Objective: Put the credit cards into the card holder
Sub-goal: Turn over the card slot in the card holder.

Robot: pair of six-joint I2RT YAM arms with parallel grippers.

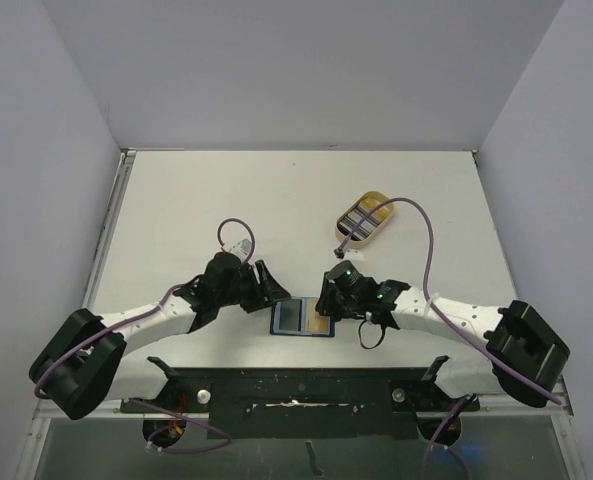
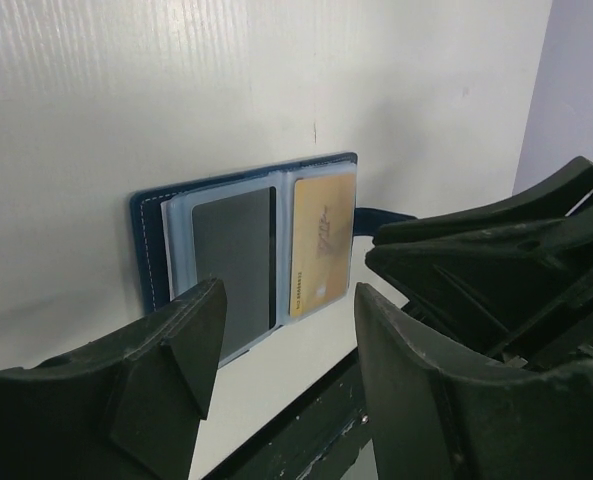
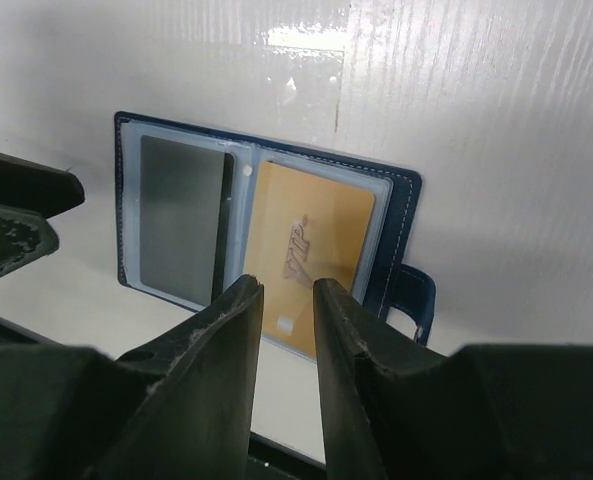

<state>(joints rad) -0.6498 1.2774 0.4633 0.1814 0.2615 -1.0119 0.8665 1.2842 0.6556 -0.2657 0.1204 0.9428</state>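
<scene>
The card holder (image 1: 302, 317) lies open and flat near the table's front edge, between the two arms. In the left wrist view the holder (image 2: 154, 240) has a grey card (image 2: 234, 260) in its left pocket and a gold card (image 2: 323, 255) in its right. The right wrist view shows the same holder (image 3: 401, 215), grey card (image 3: 181, 220) and gold card (image 3: 306, 235). My left gripper (image 2: 288, 310) (image 1: 272, 285) stands open just left of the holder, holding nothing. My right gripper (image 3: 288, 290) (image 1: 326, 298) hovers over the gold card's near edge, jaws a narrow gap apart, empty. More credit cards (image 1: 362, 220) lie in a dish.
A tan oval dish (image 1: 379, 197) sits at the back right of the table. The holder's strap tab (image 3: 413, 300) sticks out to its right. The black base rail (image 2: 306, 420) runs along the table's near edge just below the holder.
</scene>
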